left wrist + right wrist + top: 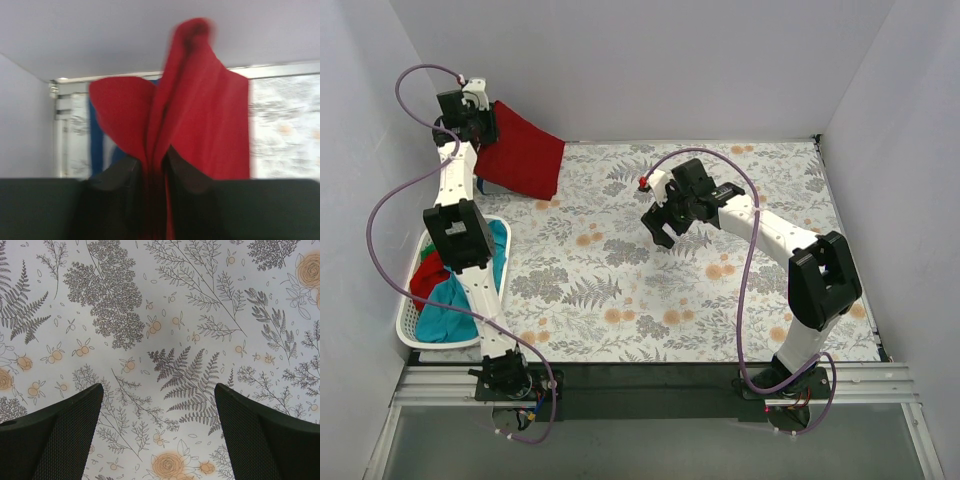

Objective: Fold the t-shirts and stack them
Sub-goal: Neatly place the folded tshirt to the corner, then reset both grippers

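The floral-patterned table cloth covers the table, and over its far left corner the plain dark red cloth t-shirt hangs from the left gripper, whose jaws stand narrow, pinching a bunch of the red fabric. The white plastic laundry basket at the near left holds crumpled red and teal t-shirts. The right gripper hovers over the middle of the table cloth, well apart from the red shirt, jaws wide

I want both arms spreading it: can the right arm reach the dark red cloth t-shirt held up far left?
Probably yes: only floral-patterned tablecloth separates the open right pincer from the dark red cloth t-shirt, whose lower edge is clear of the left pincer.
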Motion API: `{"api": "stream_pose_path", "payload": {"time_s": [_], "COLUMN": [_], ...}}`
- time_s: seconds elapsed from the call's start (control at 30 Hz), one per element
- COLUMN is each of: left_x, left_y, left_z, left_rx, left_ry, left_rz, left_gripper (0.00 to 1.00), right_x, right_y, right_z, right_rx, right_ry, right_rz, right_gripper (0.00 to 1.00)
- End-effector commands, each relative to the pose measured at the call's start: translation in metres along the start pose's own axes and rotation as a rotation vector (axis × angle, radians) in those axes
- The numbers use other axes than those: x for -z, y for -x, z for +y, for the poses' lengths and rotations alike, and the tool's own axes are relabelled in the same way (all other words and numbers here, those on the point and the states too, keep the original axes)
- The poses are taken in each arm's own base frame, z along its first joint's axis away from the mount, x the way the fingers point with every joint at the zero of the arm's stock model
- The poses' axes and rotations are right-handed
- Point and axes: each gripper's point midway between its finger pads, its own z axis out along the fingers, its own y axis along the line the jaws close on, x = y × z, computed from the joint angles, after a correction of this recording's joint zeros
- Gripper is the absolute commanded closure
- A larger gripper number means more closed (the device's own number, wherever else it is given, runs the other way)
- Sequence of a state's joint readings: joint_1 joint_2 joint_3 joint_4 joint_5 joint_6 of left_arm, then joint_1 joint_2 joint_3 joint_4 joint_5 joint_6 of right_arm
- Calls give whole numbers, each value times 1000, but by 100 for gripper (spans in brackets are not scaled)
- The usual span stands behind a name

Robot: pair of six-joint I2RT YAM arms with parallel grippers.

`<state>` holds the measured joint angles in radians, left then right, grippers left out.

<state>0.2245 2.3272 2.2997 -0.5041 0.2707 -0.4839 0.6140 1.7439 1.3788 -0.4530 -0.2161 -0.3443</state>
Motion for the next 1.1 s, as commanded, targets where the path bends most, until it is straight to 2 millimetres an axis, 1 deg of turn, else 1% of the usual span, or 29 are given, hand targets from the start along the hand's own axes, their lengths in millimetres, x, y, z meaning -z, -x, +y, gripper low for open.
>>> {"api": "stream_pose_path", "payload": {"time_s": [0.0, 0.03, 0.07, 0.1, 0.17, 0.2, 0.27, 0.3, 0.33, 0.37, 0.4, 0.43, 0.47, 0.5, 0.53, 0.57, 0.6, 0.63, 0.67, 0.73, 0.77, 0.83, 0.87, 0.9, 0.93, 0.97, 1.0, 1.03, 1.07], "left_x": [-11, -14, -16, -18, -18, -14, -7, -3, 8, 12, 13, 29, 34, 37, 49, 54, 58, 64, 70, 80, 86, 102, 106, 115, 117, 117, 123, 125, 126], "left_y": [7, 2, 5, 2, 4, 9, 19, 20, 30, 33, 24, 40, 37, 30, 39, 34, 34, 39, 33, 34, 28, 34, 24, 26, 21, 1, -1, -11, -17], "left_z": [50, 59, 66, 72, 82, 88, 93, 96, 95, 88, 82, 72, 61, 47, 40, 29, 19, 13, 5, -16, -27, -47, -63, -76, -89, -118, -130, -144, -165], "left_rx": [-79, -94, -111, -121, -142, -149, -147, -137, -133, -115, -99, -100, -80, -61, -46, -21, 12, 29, 59, 100, 123, 158, 172, 159, 135, 59, 8, -22, -59], "left_ry": [123, 162, 186, 209, 248, 261, 281, 279, 270, 232, 202, 173, 125, 63, 39, 6, -35, -50, -69, -141, -174, -242, -283, -306, -328, -351, -331, -320, -321], "left_rz": [-71, -64, -74, -73, -81, -93, -112, -116, -134, -145, -125, -152, -142, -125, -140, -108, -96, -89, -49, -28, 4, 5, 49, 55, 79, 152, 167, 197, 212], "left_gripper": [67, 49, 29, 10, 9, 9, 9, 9, 9, 9, 9, 9, 9, 9, 9, 9, 8, 8, 8, 7, 7, 6, 6, 6, 6, 5, 5, 5, 5], "right_x": [6, 6, 6, 8, 8, 9, 9, 11, 10, 10, 10, 11, 11, 11, 12, 12, 15, 17, 19, 27, 30, 42, 48, 55, 61, 66, 78, 84, 90], "right_y": [19, 19, 18, 19, 17, 18, 17, 17, 17, 17, 16, 17, 16, 15, 14, 14, 13, 13, 11, 10, 9, 6, 5, -1, -4, -8, -16, -20, -24], "right_z": [1, 3, 3, 3, 4, 5, 6, 7, 7, 6, 6, 5, 4, 3, 2, 1, -1, -4, -7, -16, -20, -33, -37, -50, -56, -62, -76, -81, -86], "right_rx": [20, 22, 22, 24, 24, 27, 27, 27, 26, 27, 25, 25, 24, 21, 16, 13, 8, 5, 1, -14, -18, -33, -45, -75, -92, -111, -149, -172, -197], "right_ry": [6, 8, 7, 5, 4, 3, 8, 8, 9, 5, 3, 0, -8, -11, -16, -22, -26, -32, -41, -62, -70, -100, -109, -131, -146, -154, -181, -190, -191], "right_rz": [-40, -40, -38, -42, -37, -40, -39, -42, -41, -41, -39, -39, -38, -36, -33, -33, -34, -37, -37, -46, -46, -54, -55, -54, -53, -52, -53, -53, -58], "right_gripper": [2, 2, 2, 2, 2, 2, 2, 2, 2, 2, 2, 2, 2, 2, 2, 2, 2, 2, 2, 2, 2, 2, 2, 2, 2, 2, 2, 2, 2]}}
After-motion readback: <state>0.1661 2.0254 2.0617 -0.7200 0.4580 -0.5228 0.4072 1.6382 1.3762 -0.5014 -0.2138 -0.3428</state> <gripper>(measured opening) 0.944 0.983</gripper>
